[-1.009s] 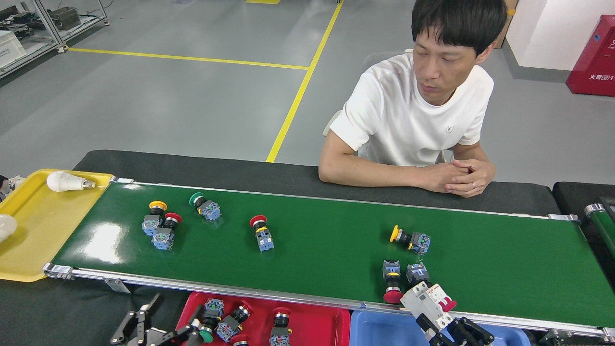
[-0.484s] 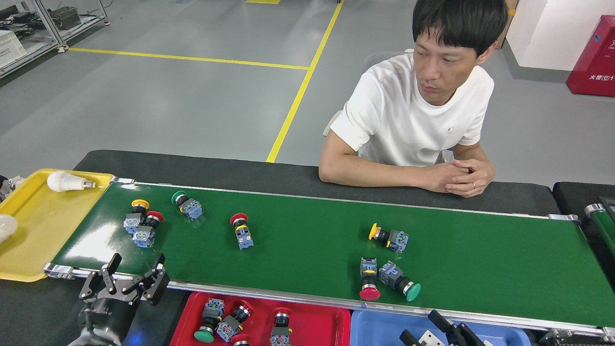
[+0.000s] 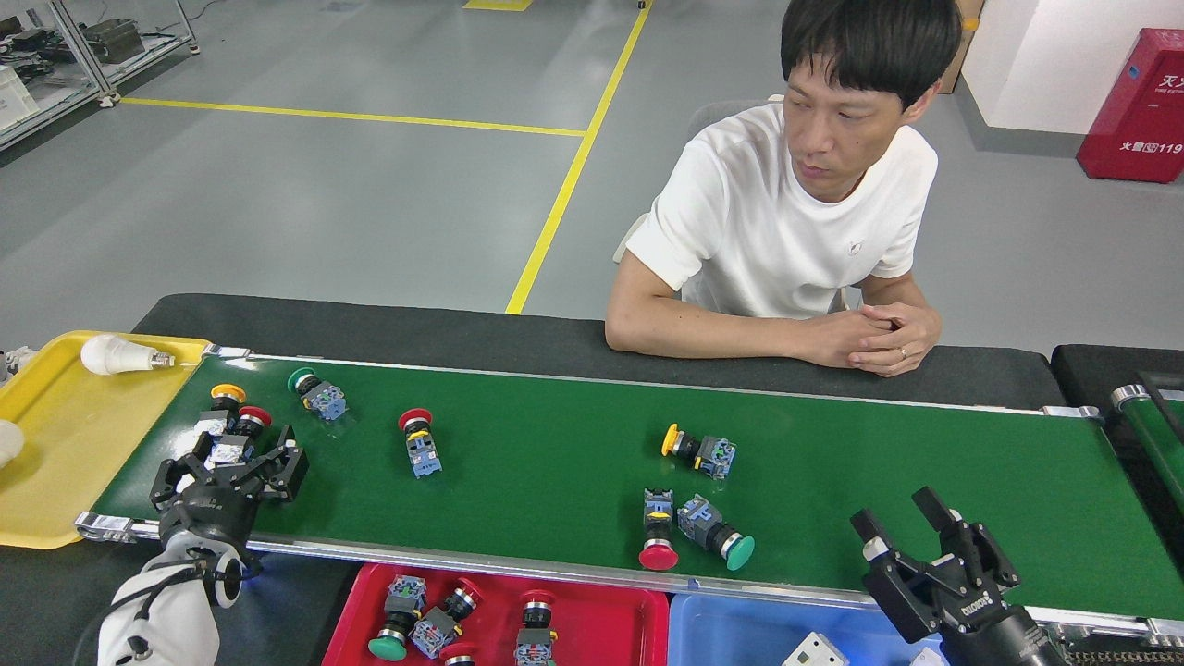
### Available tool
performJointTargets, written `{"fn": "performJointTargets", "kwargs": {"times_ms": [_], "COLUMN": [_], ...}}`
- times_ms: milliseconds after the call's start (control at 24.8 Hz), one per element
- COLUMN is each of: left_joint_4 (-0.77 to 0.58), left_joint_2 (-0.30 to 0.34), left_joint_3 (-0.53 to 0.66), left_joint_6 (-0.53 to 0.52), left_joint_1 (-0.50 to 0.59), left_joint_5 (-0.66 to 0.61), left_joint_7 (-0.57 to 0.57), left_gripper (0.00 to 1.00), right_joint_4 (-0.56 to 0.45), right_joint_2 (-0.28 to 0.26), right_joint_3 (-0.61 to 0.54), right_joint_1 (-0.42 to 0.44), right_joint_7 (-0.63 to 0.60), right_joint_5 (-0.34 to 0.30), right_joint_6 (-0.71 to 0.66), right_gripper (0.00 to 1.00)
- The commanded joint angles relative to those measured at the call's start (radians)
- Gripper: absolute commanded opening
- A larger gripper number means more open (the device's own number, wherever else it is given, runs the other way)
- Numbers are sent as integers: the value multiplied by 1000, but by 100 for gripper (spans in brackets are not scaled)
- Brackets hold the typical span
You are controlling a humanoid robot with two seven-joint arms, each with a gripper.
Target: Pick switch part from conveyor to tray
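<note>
Several switch parts lie on the green conveyor [image 3: 573, 462]: a yellow-capped one [image 3: 225, 398] and a red-capped one [image 3: 248, 424] side by side at the far left, a green-capped one [image 3: 314, 393], a red-capped one [image 3: 418, 442], a yellow-capped one [image 3: 698, 450], and a red [image 3: 658, 532] and green [image 3: 714, 532] pair near the front rail. My left gripper [image 3: 236, 455] is open, its fingers straddling the left pair's blue bases. My right gripper [image 3: 895, 513] is open and empty above the belt's near right edge. The red tray [image 3: 601, 620] in front holds several switch parts.
A blue tray [image 3: 731, 634] beside the red one holds a white breaker [image 3: 814, 650]. A yellow tray [image 3: 65, 435] with a light bulb [image 3: 116, 354] sits at the belt's left end. A person's forearms [image 3: 740, 338] rest on the far padded edge. A second belt [image 3: 1152, 425] shows at the right.
My left gripper moved from the front edge onto the belt over the left pair. My right gripper let go of the white breaker and came up empty. The switch parts drifted left.
</note>
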Motion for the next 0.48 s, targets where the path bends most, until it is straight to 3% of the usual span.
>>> {"fn": "performJointTargets", "kwargs": {"times_ms": [0,81,121,202,323,444], "left_joint_4": [14,15,15,15,12,-46], "left_joint_2": [21,24,25,25,28,31], "left_joint_3": [-14,-15,-15,-12,-6,-5], "left_joint_6": [21,-8,-33,-67,-113,-194], "left_joint_1": [-26,-26,-26,-26,-25,1], "left_joint_5": [3,3,3,7,26,120], "left_joint_7": [19,19,19,17,19,17], "left_gripper": [68,34,22,8,4,4], "right_joint_4": [-8,-10,-10,-14,-29,-91], "right_joint_2": [-7,-8,-8,-4,-1,11], "right_joint_3": [-1,2,1,1,2,7], "right_joint_1": [-14,-12,-11,-3,43,132], "right_joint_7": [-9,-12,-17,-52,-199,-291], "right_joint_5": [45,58,61,76,154,173], "right_joint_6": [186,264,282,302,370,373], "right_gripper": [98,98,98,98,98,98]}}
